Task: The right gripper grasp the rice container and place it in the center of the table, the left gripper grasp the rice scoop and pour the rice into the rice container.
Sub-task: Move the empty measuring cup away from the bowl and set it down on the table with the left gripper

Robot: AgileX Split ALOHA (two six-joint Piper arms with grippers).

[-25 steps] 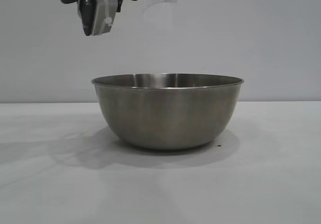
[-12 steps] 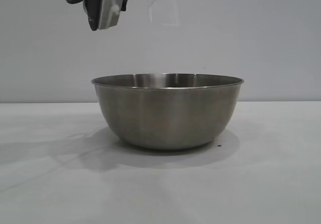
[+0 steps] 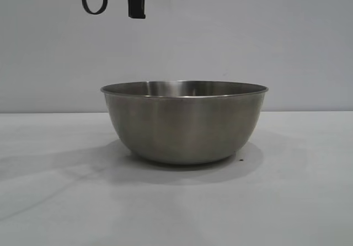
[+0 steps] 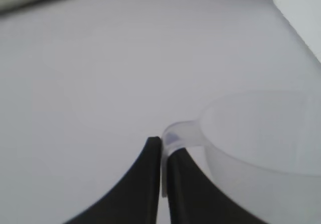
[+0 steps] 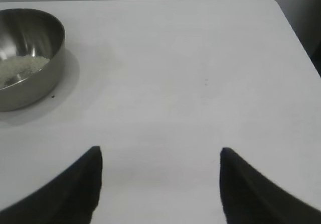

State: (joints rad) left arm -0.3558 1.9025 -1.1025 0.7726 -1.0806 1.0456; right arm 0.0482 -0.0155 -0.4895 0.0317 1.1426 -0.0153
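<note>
Your left pincer (image 4: 161, 156) has climbed almost out of the exterior view: a second ago its white-and-black body hung at the upper left above the bowl, half a second ago it sat higher, and now only a dark strip and a cable loop show at the top edge, left of centre. The scoop (image 4: 261, 143), faintly visible over the bowl in those earlier frames, no longer shows there at all.

In the left wrist view the pincer is pressed together on the scoop's handle tab, the clear cup sitting at the lower right of the frame. You cannot make out any grains inside it, though the plastic is hazy.

The bowl (image 3: 183, 122) stands upright in the middle of the exterior view on the bench (image 3: 298, 202), unmoved across all three moments. In the right wrist view it sits at the upper left of the frame, with rice (image 5: 17, 68) heaped on its floor.

Your right pincer (image 5: 160, 184) is spread wide and holds nothing, hanging over bare bench well apart from the bowl.

Read this as the pour being done: rice is in the bowl and the left arm is lifting away. What seems left is setting the scoop down somewhere off to the side.
</note>
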